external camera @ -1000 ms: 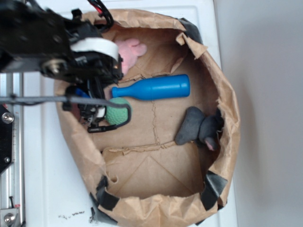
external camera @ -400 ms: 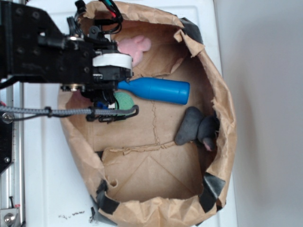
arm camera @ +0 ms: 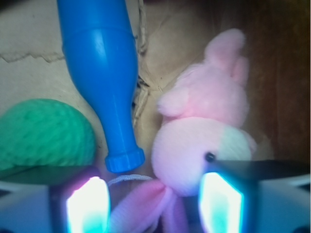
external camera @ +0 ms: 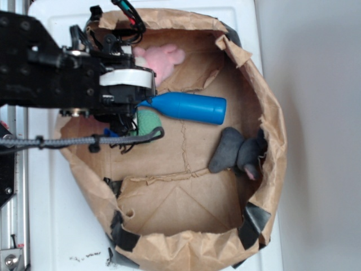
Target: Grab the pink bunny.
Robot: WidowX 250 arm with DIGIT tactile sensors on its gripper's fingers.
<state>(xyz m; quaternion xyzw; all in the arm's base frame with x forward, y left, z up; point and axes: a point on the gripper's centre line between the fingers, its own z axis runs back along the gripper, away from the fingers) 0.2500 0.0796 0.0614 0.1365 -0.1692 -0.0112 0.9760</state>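
A torn brown paper bag (external camera: 265,113) held a light-pink plush bunny (arm camera: 204,131), blue plastic bottle (arm camera: 104,73), green knitted ball (arm camera: 43,133) and dark grey plush (external camera: 234,149). The black gripper (arm camera: 153,201) stood spread, the bunny's ears between its fingers (arm camera: 216,199).

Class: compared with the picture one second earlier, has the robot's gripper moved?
Yes. The gripper moved slightly down-frame.
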